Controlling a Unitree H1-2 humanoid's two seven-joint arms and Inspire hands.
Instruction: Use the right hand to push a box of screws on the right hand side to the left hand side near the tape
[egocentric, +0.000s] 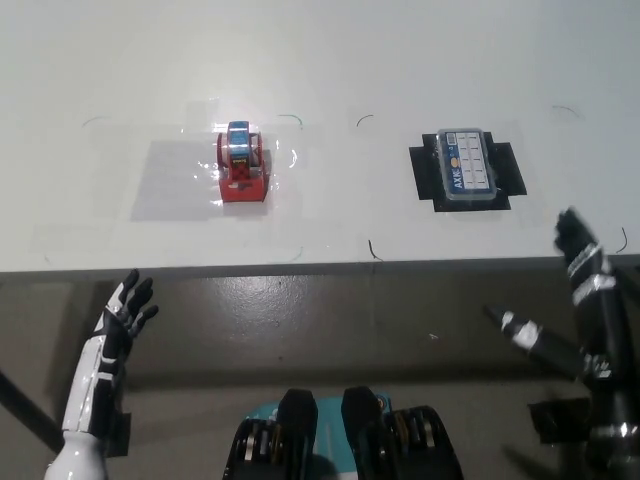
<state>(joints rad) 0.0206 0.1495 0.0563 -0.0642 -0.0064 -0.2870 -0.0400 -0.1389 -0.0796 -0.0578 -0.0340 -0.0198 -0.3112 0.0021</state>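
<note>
Pushing not begun; box of screws (468, 167) sits on its black mat at the table's (400, 60) right, well apart from the tape (241, 163); my right hand (585, 262) is spread below it, touching nothing; left hand (127, 312) rests open, low left.

So we count one red tape dispenser (241, 168), one box of screws (467, 166) sitting on one black mat (507, 170), all on one white table (330, 60), plus two robot hands, one white left hand (123, 318) and one black right hand (583, 262).
</note>
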